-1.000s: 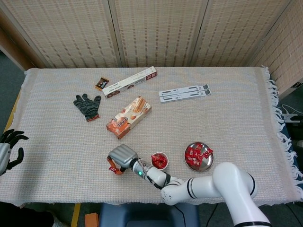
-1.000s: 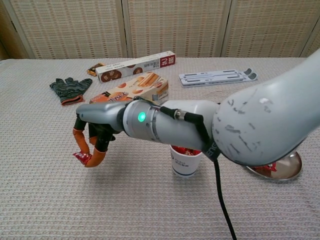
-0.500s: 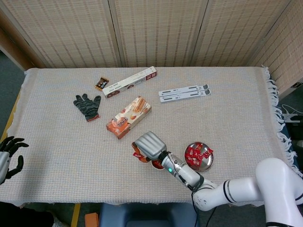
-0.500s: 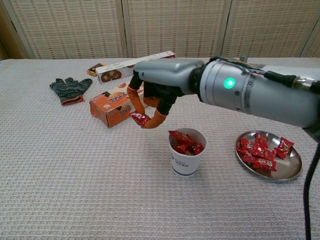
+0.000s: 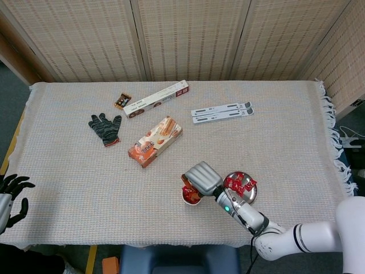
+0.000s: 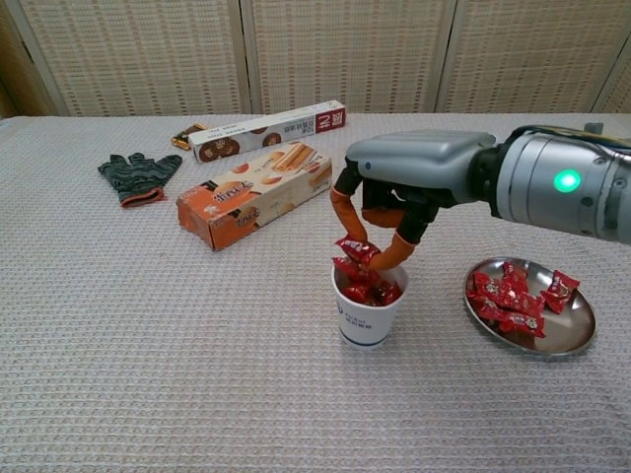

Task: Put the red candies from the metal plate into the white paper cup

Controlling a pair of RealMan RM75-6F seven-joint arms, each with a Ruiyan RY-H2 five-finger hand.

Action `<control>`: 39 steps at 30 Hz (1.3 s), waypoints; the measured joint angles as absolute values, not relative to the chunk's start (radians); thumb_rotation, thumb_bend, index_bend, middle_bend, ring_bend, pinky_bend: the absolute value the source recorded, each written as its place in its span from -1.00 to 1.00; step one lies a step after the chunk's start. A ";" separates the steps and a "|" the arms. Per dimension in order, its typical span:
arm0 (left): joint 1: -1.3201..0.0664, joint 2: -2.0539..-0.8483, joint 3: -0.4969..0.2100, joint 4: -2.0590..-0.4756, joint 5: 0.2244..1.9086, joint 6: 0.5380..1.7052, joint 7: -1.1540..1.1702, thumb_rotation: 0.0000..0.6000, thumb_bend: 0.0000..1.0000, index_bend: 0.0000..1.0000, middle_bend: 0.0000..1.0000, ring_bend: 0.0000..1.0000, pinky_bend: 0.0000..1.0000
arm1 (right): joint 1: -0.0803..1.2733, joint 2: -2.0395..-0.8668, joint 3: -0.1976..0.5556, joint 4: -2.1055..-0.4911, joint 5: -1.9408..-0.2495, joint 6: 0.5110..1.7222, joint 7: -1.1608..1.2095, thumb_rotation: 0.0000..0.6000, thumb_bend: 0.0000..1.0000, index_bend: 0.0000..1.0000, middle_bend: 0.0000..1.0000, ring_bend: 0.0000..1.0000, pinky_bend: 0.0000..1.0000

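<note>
- Chest view: a red candy (image 6: 354, 249) is pinched between the orange-tipped fingers (image 6: 342, 214) of the right hand (image 6: 394, 202), directly above the mouth of the white paper cup (image 6: 367, 317).
- More red wrapped candies (image 6: 367, 288) fill the cup to its rim.
- A metal plate (image 6: 562, 339) sits on the bench just to the right of the cup, with a pile of red candies (image 6: 513, 293) still in it.
- Behind the cup lie an orange biscuit box (image 6: 254, 194), a long white box (image 6: 268, 130), a small wrapped snack (image 6: 186, 136), a dark glove (image 6: 138, 175) and two flat white strips (image 6: 429, 151).
- At the head view's far left edge, the left hand (image 5: 11, 194) is off the bench, fingers spread, holding nothing.
</note>
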State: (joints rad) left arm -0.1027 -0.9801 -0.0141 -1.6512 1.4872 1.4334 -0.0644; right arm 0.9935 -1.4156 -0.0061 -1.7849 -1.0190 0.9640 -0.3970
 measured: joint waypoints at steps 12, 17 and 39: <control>-0.102 -0.975 -0.015 -1.657 1.484 1.427 -0.065 1.00 0.24 -0.37 -0.64 -0.81 -0.39 | 0.967 -1.356 -0.012 -1.860 -1.004 0.931 -0.445 1.00 -0.54 0.26 0.83 0.64 1.00; -0.104 -0.966 -0.008 -1.665 1.482 1.411 -0.049 1.00 0.24 -0.37 -0.63 -0.81 -0.39 | 0.955 -1.354 -0.003 -1.858 -0.994 0.923 -0.446 1.00 -0.54 0.20 0.83 0.64 1.00; -0.101 -0.976 -0.014 -1.660 1.486 1.422 -0.060 1.00 0.24 -0.37 -0.63 -0.81 -0.39 | 0.908 -1.340 0.040 -1.856 -1.063 0.889 -0.357 1.00 -0.74 -0.01 0.83 0.64 1.00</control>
